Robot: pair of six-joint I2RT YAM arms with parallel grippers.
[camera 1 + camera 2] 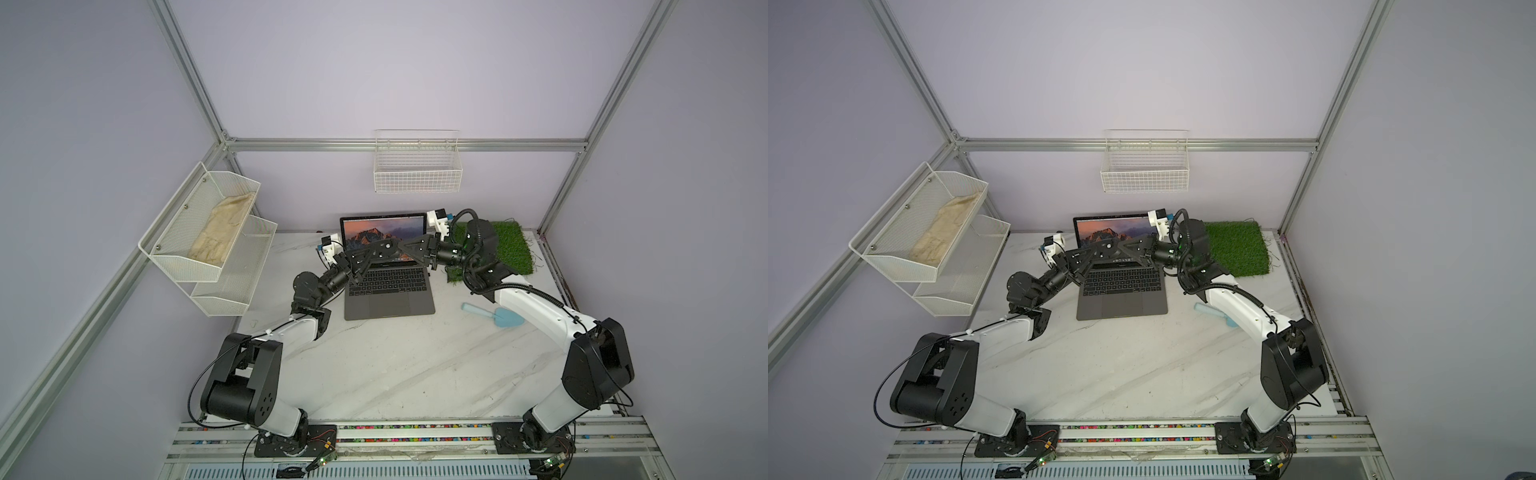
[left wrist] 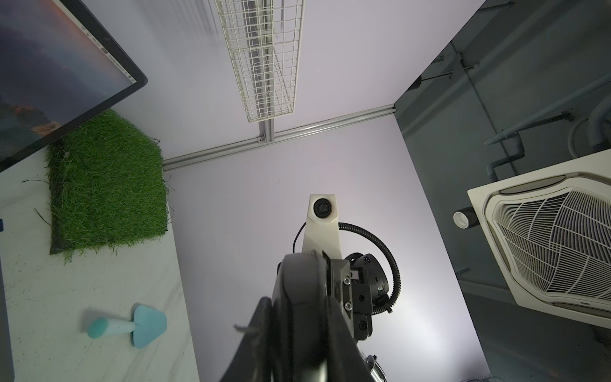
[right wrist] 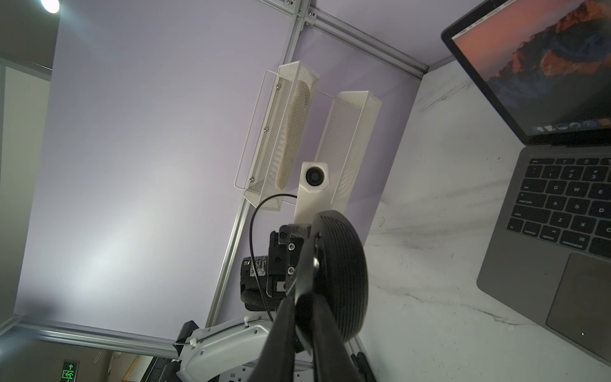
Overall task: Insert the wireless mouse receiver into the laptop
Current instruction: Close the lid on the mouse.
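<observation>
The laptop (image 1: 390, 301) (image 1: 1121, 306) lies open at the back of the white table, its screen lit orange. Both grippers meet in the air high above the laptop. My left gripper (image 1: 388, 246) (image 2: 297, 307) is shut on the black oval mouse (image 2: 304, 281) (image 3: 344, 274), whose ribbed face shows in the right wrist view. My right gripper (image 1: 405, 247) (image 3: 304, 307) faces it, its fingers (image 3: 281, 330) slightly open at the mouse's edge. The wireless mouse receiver is hidden.
A green turf mat (image 1: 511, 245) lies right of the laptop, and a light blue scoop (image 1: 498, 313) lies in front of it. A white mesh shelf (image 1: 208, 232) hangs on the left wall. A wire basket (image 1: 417, 170) hangs on the back wall.
</observation>
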